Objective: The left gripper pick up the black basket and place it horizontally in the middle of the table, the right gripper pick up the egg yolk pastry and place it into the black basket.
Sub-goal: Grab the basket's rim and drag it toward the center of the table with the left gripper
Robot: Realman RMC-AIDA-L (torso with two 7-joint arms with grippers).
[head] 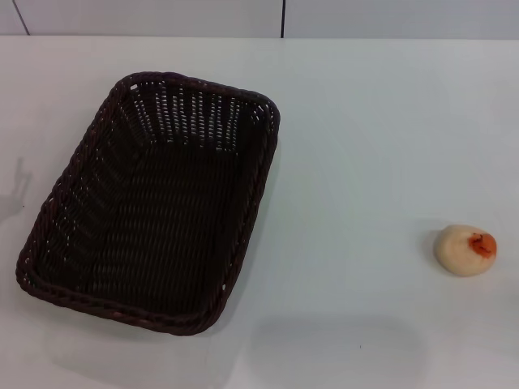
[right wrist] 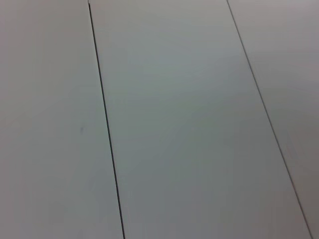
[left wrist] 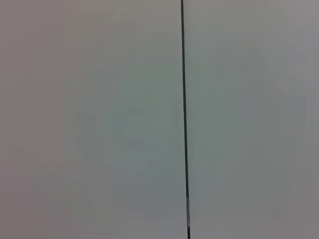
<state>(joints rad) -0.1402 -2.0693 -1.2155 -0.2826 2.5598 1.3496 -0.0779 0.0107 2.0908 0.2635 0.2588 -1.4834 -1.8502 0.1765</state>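
Observation:
The black basket (head: 150, 198) lies empty on the left half of the white table (head: 365, 138), its long side running away from me and slanted a little. The egg yolk pastry (head: 465, 249) sits alone near the table's right edge, orange-red spot facing right, well apart from the basket. Neither gripper shows in the head view. Both wrist views hold only pale panels with thin dark seams, and no fingers appear in them.
A pale wall with a dark vertical seam (head: 283, 18) runs behind the table's far edge. White tabletop stretches between the basket and the pastry.

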